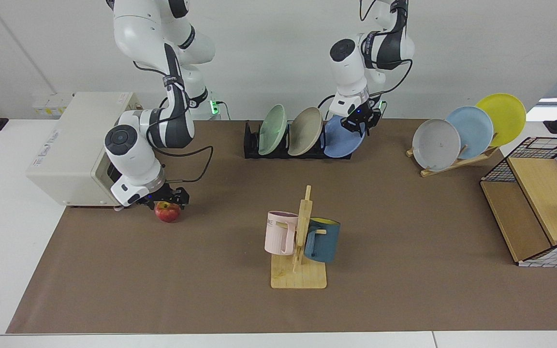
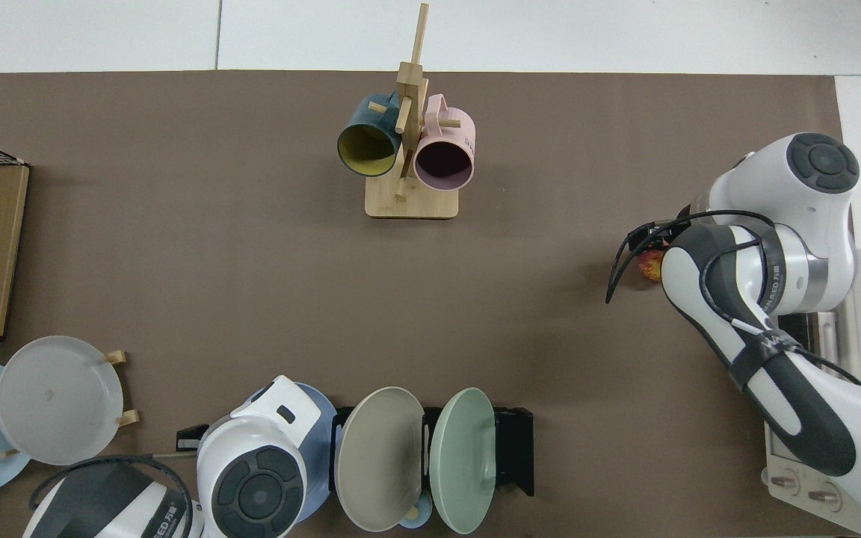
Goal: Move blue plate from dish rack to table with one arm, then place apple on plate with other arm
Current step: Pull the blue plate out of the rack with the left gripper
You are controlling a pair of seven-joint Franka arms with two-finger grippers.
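Observation:
The periwinkle blue plate (image 1: 340, 140) leans in the end slot of the black dish rack (image 1: 252, 145), beside a beige and a green plate. My left gripper (image 1: 359, 123) is closing on the plate's upper rim, fingers either side of the edge. From above, the left arm covers most of the blue plate (image 2: 323, 409) by the dish rack (image 2: 514, 448). The red-and-yellow apple (image 1: 167, 212) rests on the brown table (image 1: 404, 217) near a beige box. My right gripper (image 1: 171, 199) is open, low over the apple's top. From above, only a sliver of apple (image 2: 650, 264) shows beside the right gripper (image 2: 643, 240).
A wooden mug stand (image 1: 300, 270) with a pink and a dark blue mug stands mid-table. A slanted wooden rack (image 1: 457, 162) holds grey, pale blue and yellow plates. A wire-and-wood basket (image 1: 535, 212) sits at one end, a beige box (image 1: 73, 154) at the other.

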